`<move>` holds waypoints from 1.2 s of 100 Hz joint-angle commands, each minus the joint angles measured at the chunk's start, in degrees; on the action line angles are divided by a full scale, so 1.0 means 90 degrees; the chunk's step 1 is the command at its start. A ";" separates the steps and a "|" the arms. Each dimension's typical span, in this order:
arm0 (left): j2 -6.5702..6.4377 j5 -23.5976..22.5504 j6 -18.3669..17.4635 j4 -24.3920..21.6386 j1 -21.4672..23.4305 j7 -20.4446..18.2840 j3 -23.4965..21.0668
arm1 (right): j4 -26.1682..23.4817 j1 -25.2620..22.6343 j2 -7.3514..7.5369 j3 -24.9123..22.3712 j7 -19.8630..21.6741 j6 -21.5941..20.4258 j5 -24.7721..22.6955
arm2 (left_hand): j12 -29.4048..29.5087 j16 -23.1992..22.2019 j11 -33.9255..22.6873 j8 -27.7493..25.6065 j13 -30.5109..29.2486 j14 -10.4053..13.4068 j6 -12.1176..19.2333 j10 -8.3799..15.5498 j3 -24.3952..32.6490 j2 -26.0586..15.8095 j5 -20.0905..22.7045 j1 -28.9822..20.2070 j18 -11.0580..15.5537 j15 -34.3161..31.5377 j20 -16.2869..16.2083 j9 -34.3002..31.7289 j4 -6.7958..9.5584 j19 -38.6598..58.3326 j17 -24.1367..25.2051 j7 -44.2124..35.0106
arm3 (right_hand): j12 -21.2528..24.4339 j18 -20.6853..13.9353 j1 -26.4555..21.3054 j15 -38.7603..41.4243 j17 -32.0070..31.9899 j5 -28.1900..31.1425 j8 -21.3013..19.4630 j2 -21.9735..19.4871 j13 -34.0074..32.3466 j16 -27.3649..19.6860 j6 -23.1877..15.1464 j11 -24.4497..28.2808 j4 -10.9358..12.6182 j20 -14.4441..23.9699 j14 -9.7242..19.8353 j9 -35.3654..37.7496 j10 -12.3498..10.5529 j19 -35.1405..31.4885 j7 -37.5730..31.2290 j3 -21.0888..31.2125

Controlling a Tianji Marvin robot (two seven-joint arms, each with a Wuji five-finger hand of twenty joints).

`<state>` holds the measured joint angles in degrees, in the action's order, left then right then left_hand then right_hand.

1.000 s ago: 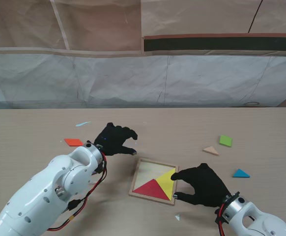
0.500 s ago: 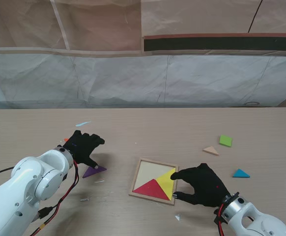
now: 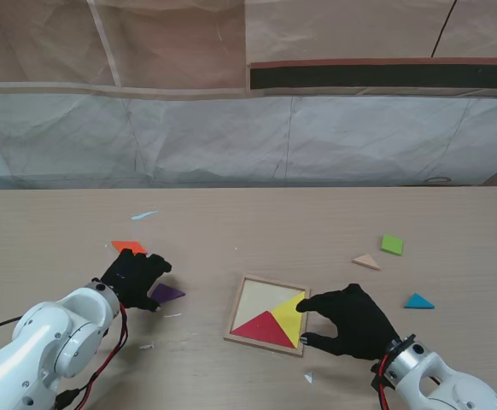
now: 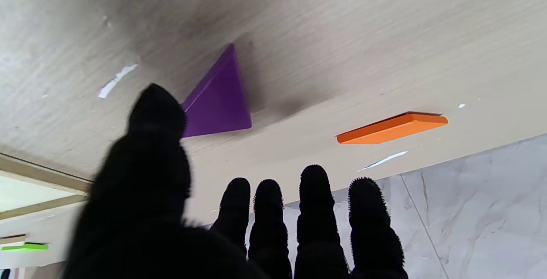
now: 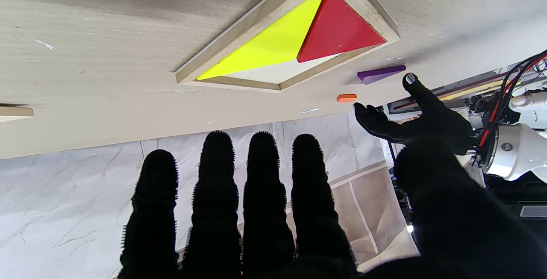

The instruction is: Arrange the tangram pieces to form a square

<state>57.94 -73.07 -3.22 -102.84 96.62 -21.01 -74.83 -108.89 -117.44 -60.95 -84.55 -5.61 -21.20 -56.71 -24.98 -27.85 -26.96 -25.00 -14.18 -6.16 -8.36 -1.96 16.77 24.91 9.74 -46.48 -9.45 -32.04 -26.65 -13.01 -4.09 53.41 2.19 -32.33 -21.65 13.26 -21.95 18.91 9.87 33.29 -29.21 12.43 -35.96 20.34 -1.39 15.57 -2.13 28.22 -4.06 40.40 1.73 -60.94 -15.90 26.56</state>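
There were seven tangram pieces: red (image 3: pixel 263 326) and yellow (image 3: pixel 290 316) in one tray (image 3: pixel 266 281), and purple (image 3: pixel 166 293), orange (image 3: pixel 128 247), green (image 3: pixel 392 244), tan (image 3: pixel 366 261) and blue (image 3: pixel 418 301) loose.

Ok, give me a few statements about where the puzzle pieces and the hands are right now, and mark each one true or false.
1. The red triangle and yellow triangle lie inside the wooden frame. True.
2. The left hand is gripping the purple triangle. False: the piece lies flat on the table beside the open hand.
3. The green square sits inside the frame. False: it lies loose on the table, far to the right.
4. The right hand is at the frame's right edge. True.
5. The orange piece lies farther from me than the left hand. True.
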 commanded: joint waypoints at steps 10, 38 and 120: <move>0.0008 0.0072 0.0152 0.0177 0.0058 -0.0020 0.0033 | -0.0006 -0.0024 -0.0031 0.0039 0.0051 -0.0004 -0.0012 | -0.0005 0.0006 -0.0213 0.0070 -0.0187 0.0069 -0.0034 -0.0113 0.1012 0.0380 0.0111 0.0279 0.0076 -0.0110 -0.0069 -0.0026 -0.0104 0.0159 -0.0053 -0.0155 | 0.0003 0.0044 -0.0036 -0.0098 -0.0105 0.0000 0.0048 -0.0191 0.0099 -0.0037 -0.0069 -0.0093 0.0008 0.0042 0.0020 -0.0132 -0.0004 0.0085 -0.0004 -0.0121; 0.0000 0.0342 0.0444 0.0492 -0.0042 -0.0050 0.0208 | -0.0006 -0.0017 -0.0028 0.0047 0.0076 0.0004 -0.0011 | 0.0010 -0.0024 -0.0296 0.0033 -0.0384 0.0042 0.0030 -0.0132 0.1212 0.0393 0.0219 0.0195 0.0138 -0.0243 -0.0145 -0.0252 -0.0117 0.0319 -0.0203 -0.0257 | 0.0003 0.0038 -0.0039 -0.0100 -0.0106 -0.0005 0.0049 -0.0192 0.0103 -0.0038 -0.0073 -0.0094 0.0009 0.0041 0.0020 -0.0139 -0.0002 0.0086 -0.0004 -0.0122; -0.0003 0.0998 0.0682 0.0765 -0.0168 -0.0062 0.0486 | 0.0009 0.0031 -0.0022 0.0085 0.0094 0.0023 -0.0021 | -0.0366 -0.0150 -0.1370 -0.2239 -0.1774 0.0056 0.0743 0.0051 0.2780 0.0851 0.1141 -0.0458 0.0417 -0.1192 -0.0550 -0.1951 -0.0203 0.1150 -0.1524 -0.3422 | 0.0001 0.0036 -0.0061 -0.0086 -0.0105 0.0028 0.0044 -0.0187 0.0097 -0.0035 -0.0061 -0.0080 0.0012 0.0042 0.0016 -0.0131 -0.0007 0.0083 -0.0027 -0.0124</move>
<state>57.75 -64.42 2.78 -97.86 93.96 -20.64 -71.09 -108.50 -117.02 -60.95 -83.91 -5.60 -20.86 -56.69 -26.12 -27.85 -32.40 -39.14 -27.67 -6.26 -5.54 -4.12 37.18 32.18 19.29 -46.95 -6.05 -40.96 -30.63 -25.14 -6.82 62.23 -10.42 -53.45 -21.65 13.26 -21.95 18.91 9.87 33.29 -29.21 12.43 -35.96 20.34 -1.39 15.57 -2.13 28.22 -4.06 40.40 1.73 -60.93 -15.91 26.56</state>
